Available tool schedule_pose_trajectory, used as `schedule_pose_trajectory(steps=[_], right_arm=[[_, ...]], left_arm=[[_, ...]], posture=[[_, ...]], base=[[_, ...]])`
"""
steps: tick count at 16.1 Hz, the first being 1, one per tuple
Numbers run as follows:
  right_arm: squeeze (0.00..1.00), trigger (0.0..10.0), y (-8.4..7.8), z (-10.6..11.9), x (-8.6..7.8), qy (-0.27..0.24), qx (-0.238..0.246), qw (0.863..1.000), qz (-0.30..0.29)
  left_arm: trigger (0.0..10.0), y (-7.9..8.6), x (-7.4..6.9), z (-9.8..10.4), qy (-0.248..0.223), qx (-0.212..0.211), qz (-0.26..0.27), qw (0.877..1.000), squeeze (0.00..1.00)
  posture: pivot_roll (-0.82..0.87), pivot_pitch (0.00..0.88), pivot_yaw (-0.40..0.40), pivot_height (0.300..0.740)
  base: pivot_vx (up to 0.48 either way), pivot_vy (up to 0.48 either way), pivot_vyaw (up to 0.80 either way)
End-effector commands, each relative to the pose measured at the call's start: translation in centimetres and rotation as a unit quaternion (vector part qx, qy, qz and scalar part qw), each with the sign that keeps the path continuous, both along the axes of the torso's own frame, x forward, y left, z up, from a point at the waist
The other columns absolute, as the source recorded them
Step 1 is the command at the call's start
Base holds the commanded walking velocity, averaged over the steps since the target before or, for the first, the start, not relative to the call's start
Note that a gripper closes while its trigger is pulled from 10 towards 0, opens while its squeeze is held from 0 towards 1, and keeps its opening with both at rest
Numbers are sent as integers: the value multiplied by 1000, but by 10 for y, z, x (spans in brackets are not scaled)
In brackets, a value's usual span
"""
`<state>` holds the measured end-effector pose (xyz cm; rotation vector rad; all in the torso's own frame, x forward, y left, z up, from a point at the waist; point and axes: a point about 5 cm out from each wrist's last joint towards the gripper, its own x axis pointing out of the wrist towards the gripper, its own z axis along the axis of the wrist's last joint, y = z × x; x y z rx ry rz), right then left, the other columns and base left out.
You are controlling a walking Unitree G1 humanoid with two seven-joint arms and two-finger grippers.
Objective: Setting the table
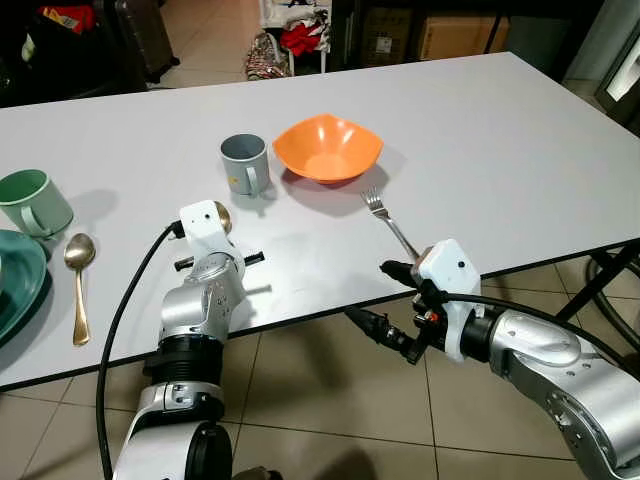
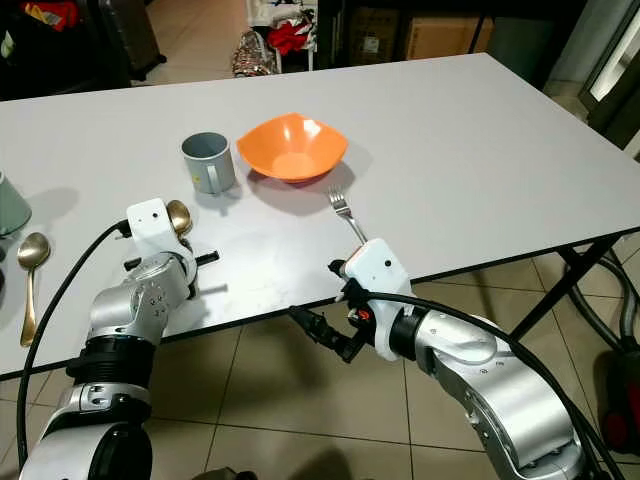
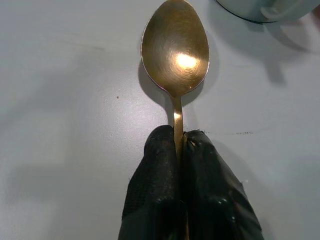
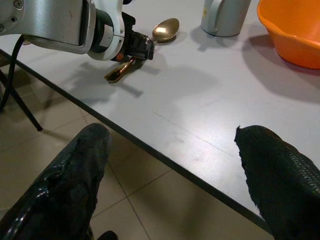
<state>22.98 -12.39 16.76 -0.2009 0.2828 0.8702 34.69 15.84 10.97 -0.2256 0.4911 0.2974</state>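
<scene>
L gripper (image 3: 179, 145): both black fingers (image 3: 155, 165) clenched tight on the neck of a gold spoon (image 3: 175, 47), just behind the bowl. Spoon bowl faces up, lying on or just over the white table (image 1: 480, 130) — can't tell which. Handle end sticks out behind the gripper, seen from the R wrist cam. Spoon tip points toward the grey mug (image 1: 245, 162), which is near it but apart.

R gripper (image 1: 395, 300): fingers (image 4: 75, 165) released, spread wide, nothing between them. It hangs at the near table edge, one finger beyond the edge over the tiled floor (image 1: 330, 400), other well above the tabletop. Just in front of it lies a silver fork (image 1: 388, 220), tines pointing at the orange bowl (image 1: 328, 147), handle end near the table edge & hidden behind the R wrist housing.

Orange bowl sits mid-table, just beside the grey mug, on its R; fork tines near the bowl rim, not touching.

Far L: green mug (image 1: 33, 200), a teal plate (image 1: 20, 280) at the frame edge, and a 2nd gold spoon (image 1: 78, 285) lying flat just R of the plate, bowl end away from the robot.

Behind the table: bags, boxes, clutter on the floor.
</scene>
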Motion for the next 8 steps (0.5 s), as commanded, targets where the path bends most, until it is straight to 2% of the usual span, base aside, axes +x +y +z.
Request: schedule_pose_trajectory(steps=[1, 5, 8], right_arm=[[0, 10000, 0, 0, -1, -1, 0, 1000, 7], [0, 10000, 0, 0, 0, -2, 0, 1000, 8], [0, 10000, 1, 1, 1, -5, 0, 1000, 9]], left_arm=[[10000, 4, -7, -14, 34, 5, 1, 999, 1000], [10000, 5, -7, -12, 29, 4, 7, 1000, 1000], [10000, 7, -7, -3, 11, 4, 15, 1000, 1000]], posture=[[-127, 76, 44, 740], [-123, 69, 41, 740], [-124, 61, 39, 740]], base=[[0, 0, 0], [0, 0, 0], [0, 0, 0]])
